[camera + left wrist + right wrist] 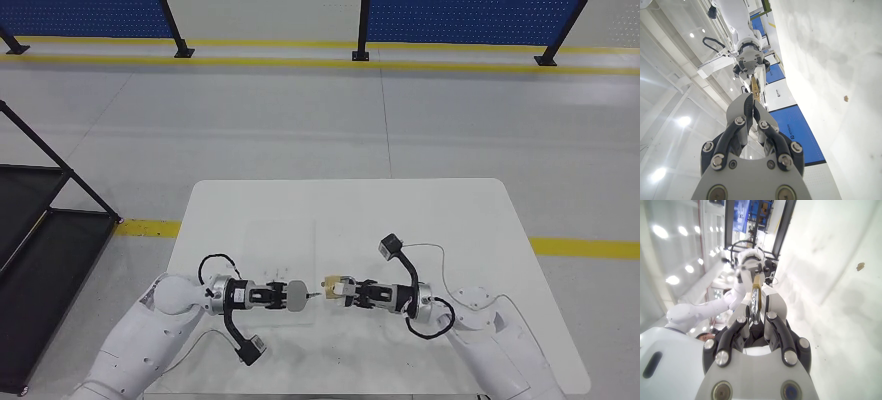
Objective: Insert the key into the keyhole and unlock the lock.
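Above the white table (400, 230), my two grippers face each other tip to tip. My left gripper (297, 294) (753, 103) is shut on the key (314, 295) (754, 101), a thin blade seen edge-on between the black pads. My right gripper (345, 291) (758, 294) is shut on the lock (331, 287) (755, 284), a brass padlock whose chrome shackle (755, 308) points back toward the wrist. In the left wrist view the lock (754, 86) shows its keyhole end, and the key's tip is still a short way off it.
A small brown crumb (846, 98) (860, 266) lies on the table beside the grippers. A black metal rack (40, 260) stands off the table's left side. Cables loop from both wrists. The far half of the table is bare.
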